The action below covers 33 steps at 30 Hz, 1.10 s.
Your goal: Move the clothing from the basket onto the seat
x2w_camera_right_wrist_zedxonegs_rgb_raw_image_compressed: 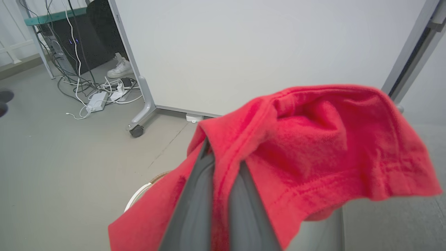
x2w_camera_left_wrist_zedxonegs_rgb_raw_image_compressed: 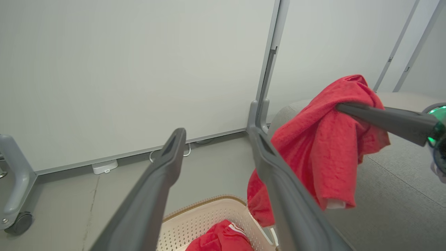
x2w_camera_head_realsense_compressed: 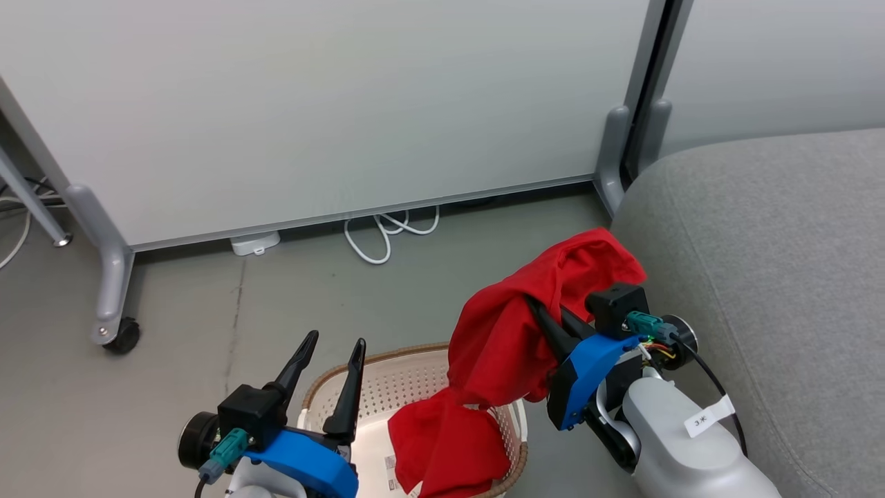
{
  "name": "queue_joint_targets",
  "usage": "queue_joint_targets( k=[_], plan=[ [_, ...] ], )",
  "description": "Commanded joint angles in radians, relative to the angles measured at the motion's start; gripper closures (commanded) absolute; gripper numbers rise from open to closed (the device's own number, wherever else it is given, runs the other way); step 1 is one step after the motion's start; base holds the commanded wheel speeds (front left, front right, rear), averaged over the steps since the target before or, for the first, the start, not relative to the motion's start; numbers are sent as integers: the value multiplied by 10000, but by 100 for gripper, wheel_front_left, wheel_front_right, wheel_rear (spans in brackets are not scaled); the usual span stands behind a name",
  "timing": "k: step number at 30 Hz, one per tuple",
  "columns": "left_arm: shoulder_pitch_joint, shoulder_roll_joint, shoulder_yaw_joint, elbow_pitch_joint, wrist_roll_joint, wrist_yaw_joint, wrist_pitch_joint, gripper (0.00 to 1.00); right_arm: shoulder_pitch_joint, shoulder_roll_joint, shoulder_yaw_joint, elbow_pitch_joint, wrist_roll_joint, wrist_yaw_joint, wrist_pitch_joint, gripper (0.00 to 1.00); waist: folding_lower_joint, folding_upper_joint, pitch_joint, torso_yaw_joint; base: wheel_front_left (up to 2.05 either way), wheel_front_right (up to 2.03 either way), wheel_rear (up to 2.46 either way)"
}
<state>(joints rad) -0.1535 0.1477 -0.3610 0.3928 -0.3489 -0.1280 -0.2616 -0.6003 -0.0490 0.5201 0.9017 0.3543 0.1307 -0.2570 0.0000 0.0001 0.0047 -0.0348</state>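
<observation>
Two red garments: one held up, one in the basket [x2w_camera_head_realsense_compressed: 408, 387].
My right gripper [x2w_camera_head_realsense_compressed: 536, 304] has its jaws closed on the plain red garment [x2w_camera_head_realsense_compressed: 511, 325], which hangs above the basket's right rim, just left of the grey seat [x2w_camera_head_realsense_compressed: 774, 263]. The striped garment [x2w_camera_left_wrist_zedxonegs_rgb_raw_image_compressed: 223, 238] lies inside the basket. My left gripper [x2w_camera_head_realsense_compressed: 337, 340] hovers at the basket's left side, jaws spread, empty.

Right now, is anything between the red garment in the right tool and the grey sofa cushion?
Nothing visible. The right tool holds the plain red fabric garment up beside the grey upholstered sofa cushion, open air between. Its tail hangs at the rim of the cream perforated plastic basket and may drag.
</observation>
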Motion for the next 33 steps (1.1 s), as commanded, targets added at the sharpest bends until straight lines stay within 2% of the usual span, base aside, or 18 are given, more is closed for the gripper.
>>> queue_joint_targets(
  k=[1, 23, 33],
  plan=[
    [62, -11, 78, -34, 77, -23, -51, 0, 121, -24, -35, -37, 13, 1, -57, 100, 0, -1, 27, -181, 0, 0, 0],
    [-206, -21, 27, -288, -4, -32, -51, 0, -85, -23, -394, -122, -247, 1, -67, 100, 0, -1, 424, -3584, 0, 0, 0],
    [-346, 52, -4, -255, 17, -33, -51, 0, 107, -18, -536, -222, -210, 1, -71, 100, 0, -1, 624, -4553, 0, 0, 0]
  ],
)
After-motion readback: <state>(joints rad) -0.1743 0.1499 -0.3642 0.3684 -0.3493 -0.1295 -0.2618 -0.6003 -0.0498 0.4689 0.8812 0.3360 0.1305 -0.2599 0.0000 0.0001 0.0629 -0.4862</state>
